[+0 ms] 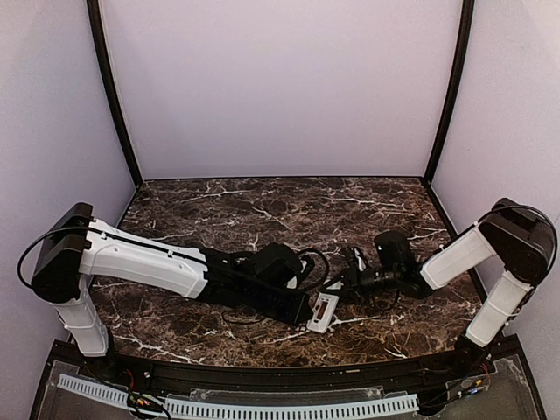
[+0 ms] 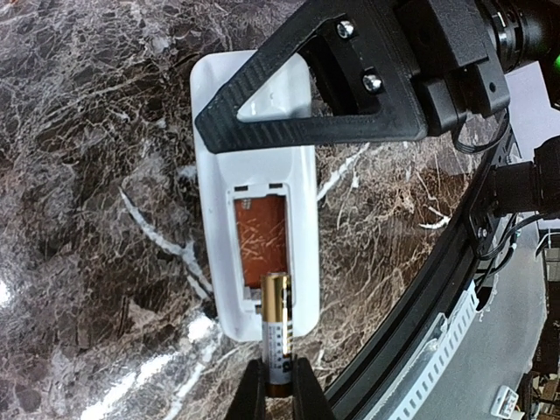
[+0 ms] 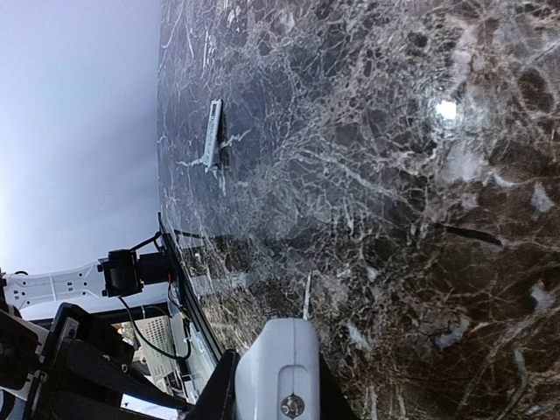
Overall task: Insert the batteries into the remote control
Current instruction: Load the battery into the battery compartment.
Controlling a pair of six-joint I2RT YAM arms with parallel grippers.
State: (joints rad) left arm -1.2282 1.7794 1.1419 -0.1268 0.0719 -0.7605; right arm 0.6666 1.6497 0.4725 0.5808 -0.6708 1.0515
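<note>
The left pincer is clamped on 1 battery, its tip at the end of the open reddish bay of the remote control, apparently to seat it. The right pincer grips the remote control's other end, likely steadying it by the middle of the near edge of the tabletop.

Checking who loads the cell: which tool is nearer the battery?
Left. The left tool is shut on the battery, at one end of the remote control. The right tool clamps the remote control's other end, apart from the battery.
</note>
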